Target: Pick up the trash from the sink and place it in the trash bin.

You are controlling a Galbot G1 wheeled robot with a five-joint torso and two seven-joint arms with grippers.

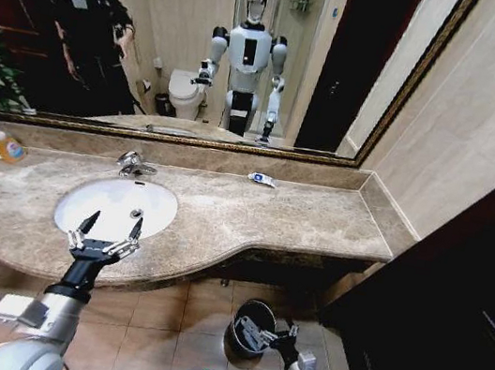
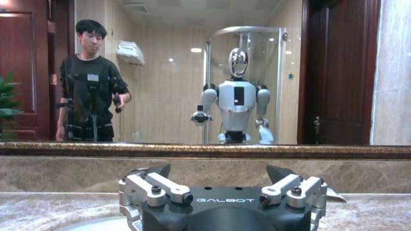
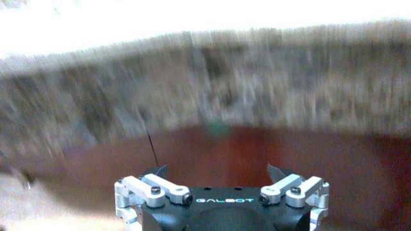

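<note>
One piece of trash (image 1: 263, 179) is all I can make out outside the bin on my head view, a small white-and-blue tube lying on the marble countertop (image 1: 251, 219) near the back wall, well apart from the sink (image 1: 117, 206) and to its right. I see nothing lying in the white basin, though my left arm covers part of its front edge. My left gripper (image 1: 110, 228) hovers over the front rim of the sink with its fingers spread apart and nothing between them; on my left wrist view the same gripper (image 2: 219, 171) faces the mirror (image 2: 192, 72), both fingertips standing wide. The chrome faucet (image 1: 133, 164) sits behind the basin. Down on the tiled floor (image 1: 179, 311) stands the black trash bin (image 1: 249, 329), partly covered by my right gripper (image 1: 271, 338), which hangs at its rim; from the head view I cannot read its fingers, but my right wrist view shows that gripper (image 3: 218, 171) open and empty. That view is badly smeared, only a marble edge and dark red-brown below. An orange-labelled bottle (image 1: 9, 147) stands at the counter's far left.
</note>
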